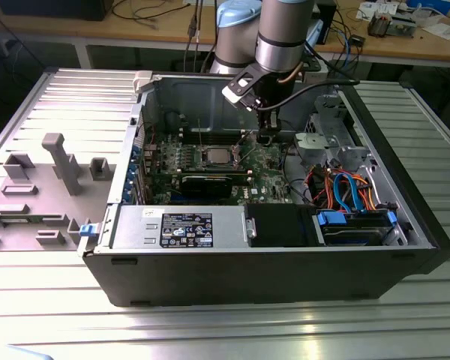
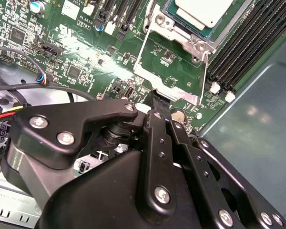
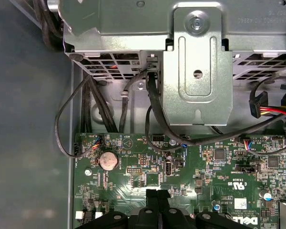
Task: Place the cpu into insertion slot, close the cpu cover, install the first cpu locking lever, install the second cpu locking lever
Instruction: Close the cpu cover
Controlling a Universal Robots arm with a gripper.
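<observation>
Cpu (image 2: 200,10) seated in the insertion slot (image 2: 158,20). Cpu cover (image 2: 171,88) open, lying beside the slot (board visible through its cut-out). Tool (image 2: 156,100) narrow, fingers together, at the cover's edge farthest from the slot.

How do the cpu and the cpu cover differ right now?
The cpu is a solid grey plate; the cpu cover is an open silver frame, board showing through. The cpu lies in the insertion slot; the cpu cover is swung open off it, gripper at its edge. Both are square metal.
</observation>
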